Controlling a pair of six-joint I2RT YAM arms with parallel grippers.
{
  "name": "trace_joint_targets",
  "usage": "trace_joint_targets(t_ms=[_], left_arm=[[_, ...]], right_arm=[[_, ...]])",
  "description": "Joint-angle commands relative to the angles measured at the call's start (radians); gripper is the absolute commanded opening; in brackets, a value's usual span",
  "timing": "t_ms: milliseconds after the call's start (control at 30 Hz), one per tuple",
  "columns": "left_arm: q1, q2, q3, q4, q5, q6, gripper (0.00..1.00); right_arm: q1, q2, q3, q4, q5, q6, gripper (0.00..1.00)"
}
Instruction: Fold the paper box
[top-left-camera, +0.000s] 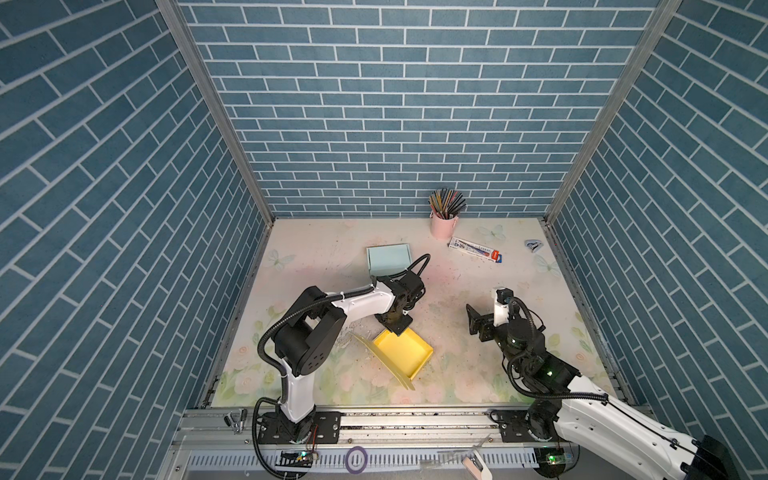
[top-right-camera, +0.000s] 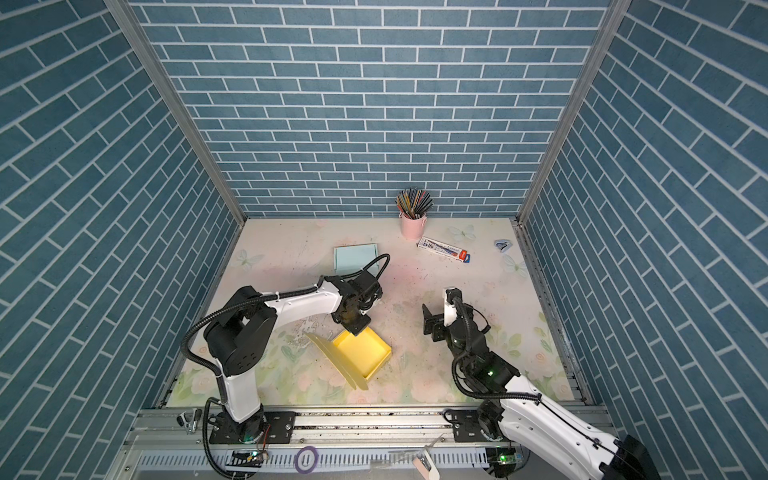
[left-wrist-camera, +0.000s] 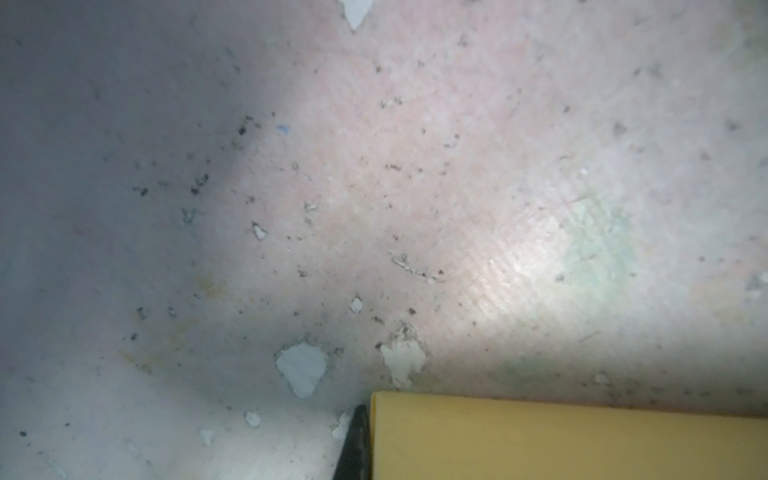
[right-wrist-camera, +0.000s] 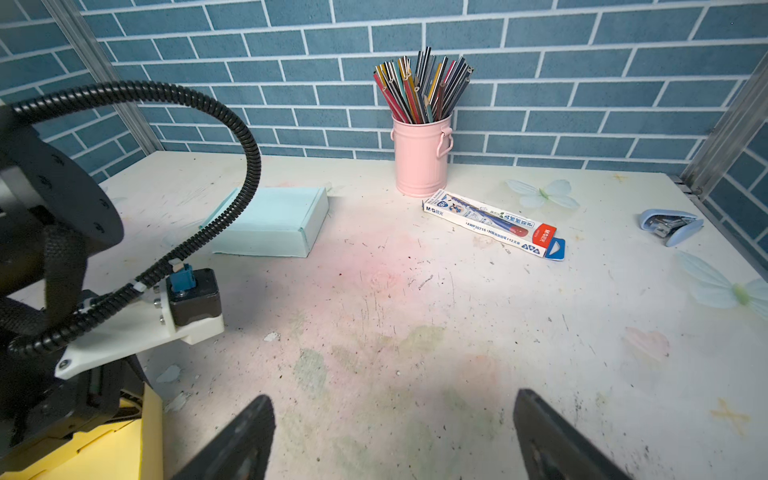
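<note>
Spotting the half-formed yellow paper box tray (top-left-camera: 405, 351) sitting left of centre near the front, its tall flap (top-left-camera: 381, 358) slanting along the left side; pinching its far corner wall with the left gripper (top-left-camera: 397, 328), jaws pressed together; holding the right gripper (top-left-camera: 473, 322) spread wide, empty, well off rightward.

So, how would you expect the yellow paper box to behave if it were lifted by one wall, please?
Likely light and floppy: the yellow paper box is thin sheet, and its lid flap stands unfolded, so it may sag or swing. Pushed, the low open tray would probably slide rather than tip.
</note>
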Motion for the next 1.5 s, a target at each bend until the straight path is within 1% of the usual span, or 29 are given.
trace_joint_targets(t_ms=[0, 67, 167, 333, 433, 667, 800, 967, 1100, 1233, 1267, 1367, 1467], left_arm=[[-0.018, 0.021, -0.005, 0.056, -0.109, 0.064, 0.0], [-0.024, 0.026, -0.016, 0.089, -0.136, 0.078, 0.0], [-0.024, 0.029, -0.04, 0.125, -0.113, 0.062, 0.01], [-0.026, -0.019, -0.082, 0.157, -0.067, 0.009, 0.11], [-0.024, -0.036, -0.08, 0.14, -0.049, -0.004, 0.16], [-0.009, -0.052, -0.057, 0.102, -0.01, -0.024, 0.2], [0.016, -0.071, -0.047, 0.095, 0.052, -0.044, 0.28], [0.022, -0.098, 0.004, 0.01, 0.076, -0.059, 0.39], [0.022, -0.085, 0.07, -0.088, 0.055, -0.065, 0.44], [0.021, -0.074, 0.136, -0.148, 0.03, -0.077, 0.49], [0.02, -0.08, 0.159, -0.165, 0.016, -0.086, 0.51], [0.02, -0.105, 0.255, -0.252, -0.058, -0.128, 0.61], [0.017, -0.115, 0.39, -0.415, -0.134, -0.181, 0.64]], right_arm=[[-0.007, -0.024, -0.017, 0.012, 0.024, -0.034, 0.9], [-0.008, -0.034, -0.02, 0.01, 0.025, -0.035, 0.9], [-0.008, -0.045, -0.019, 0.003, 0.024, -0.035, 0.9], [-0.01, -0.048, -0.022, 0.006, 0.015, -0.031, 0.9], [-0.01, -0.045, -0.02, 0.008, 0.007, -0.028, 0.9], [-0.01, -0.052, -0.021, 0.002, 0.007, -0.028, 0.89], [-0.01, -0.041, -0.021, 0.007, 0.005, -0.028, 0.89], [-0.01, -0.02, -0.02, 0.018, 0.003, -0.027, 0.89], [-0.01, -0.007, -0.018, 0.026, -0.001, -0.026, 0.89], [-0.01, -0.001, -0.014, 0.024, -0.007, -0.025, 0.89], [-0.01, 0.001, -0.014, 0.022, -0.007, -0.024, 0.89], [-0.01, 0.001, -0.01, 0.016, -0.009, -0.024, 0.89], [-0.01, 0.001, -0.004, 0.014, -0.017, -0.024, 0.89]])
